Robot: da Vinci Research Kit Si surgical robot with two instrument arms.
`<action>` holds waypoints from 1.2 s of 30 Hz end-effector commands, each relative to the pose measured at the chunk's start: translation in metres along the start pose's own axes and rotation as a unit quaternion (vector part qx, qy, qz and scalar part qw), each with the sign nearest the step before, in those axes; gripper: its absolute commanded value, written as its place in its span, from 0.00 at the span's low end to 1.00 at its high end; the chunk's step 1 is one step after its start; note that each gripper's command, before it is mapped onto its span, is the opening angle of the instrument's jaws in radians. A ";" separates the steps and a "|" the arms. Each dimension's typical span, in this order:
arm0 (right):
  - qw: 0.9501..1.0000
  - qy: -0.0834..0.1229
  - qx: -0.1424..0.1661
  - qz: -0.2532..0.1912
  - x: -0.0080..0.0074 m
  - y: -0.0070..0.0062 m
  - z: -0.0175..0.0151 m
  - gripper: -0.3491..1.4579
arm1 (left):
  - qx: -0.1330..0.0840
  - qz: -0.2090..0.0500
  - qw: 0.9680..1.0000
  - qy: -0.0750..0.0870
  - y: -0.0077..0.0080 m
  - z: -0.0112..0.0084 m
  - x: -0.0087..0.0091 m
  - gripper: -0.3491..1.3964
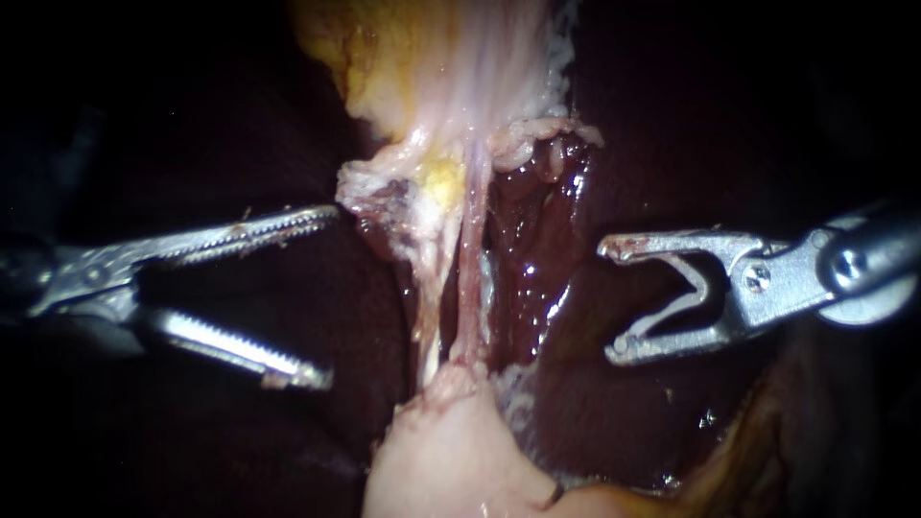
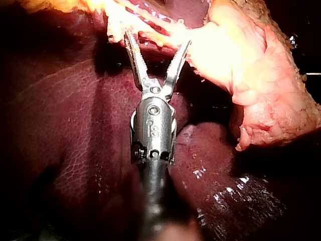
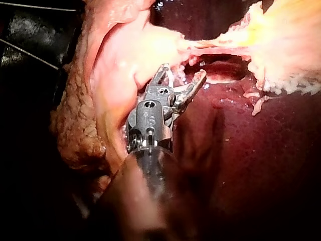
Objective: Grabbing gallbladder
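Note:
The pale pink gallbladder (image 1: pixel 451 451) lies low in the endoscope view. Two thin tubes (image 1: pixel 467 278) stretch from it up to yellowish fatty tissue (image 1: pixel 441 67). My left instrument (image 1: pixel 331 295) comes in from the left with its toothed jaws wide open, tips just short of the tubes and holding nothing. My right instrument (image 1: pixel 609 301) stands open to the right of the tubes, over the dark liver (image 1: pixel 537 278). In the left wrist view the left instrument (image 2: pixel 158 40) gapes just before the stretched strands, the gallbladder (image 2: pixel 251 65) beside it. The right instrument (image 3: pixel 181 72) is open next to the gallbladder (image 3: pixel 125 50).
Dark red liver (image 2: pixel 75 125) lies under and around both instruments and fills much of the right wrist view (image 3: pixel 251 165). Lumpy brownish fat (image 3: pixel 75 130) borders the gallbladder. Ragged whitish tissue (image 1: pixel 537 129) hangs at the upper end of the tubes.

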 end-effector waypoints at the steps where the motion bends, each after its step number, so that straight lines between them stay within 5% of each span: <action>1: 1.000 0.000 0.000 0.000 0.0000 0.0000 0.0000 0.47 | 0.000 0.001 1.000 0.000 0.0000 -0.0001 0.0000 0.65; 9: 1.000 0.000 0.000 0.000 -0.0001 0.0000 -0.0001 0.47 | -0.002 -0.004 1.000 0.001 -0.0005 -0.0003 0.0004 0.65; 22: 1.000 0.000 0.001 0.000 -0.0002 0.0000 -0.0003 0.47 | 0.026 -0.038 0.999 -0.004 -0.0062 0.0008 0.0016 0.61; 29: 1.000 0.000 0.001 0.000 -0.0002 0.0000 -0.0003 0.47 | 0.032 -0.081 0.996 -0.013 -0.0073 0.0028 0.0009 0.41; 36: 1.000 0.000 0.001 0.000 -0.0002 0.0000 -0.0003 0.47 | 0.033 -0.097 0.995 -0.021 -0.0073 0.0032 0.0005 0.31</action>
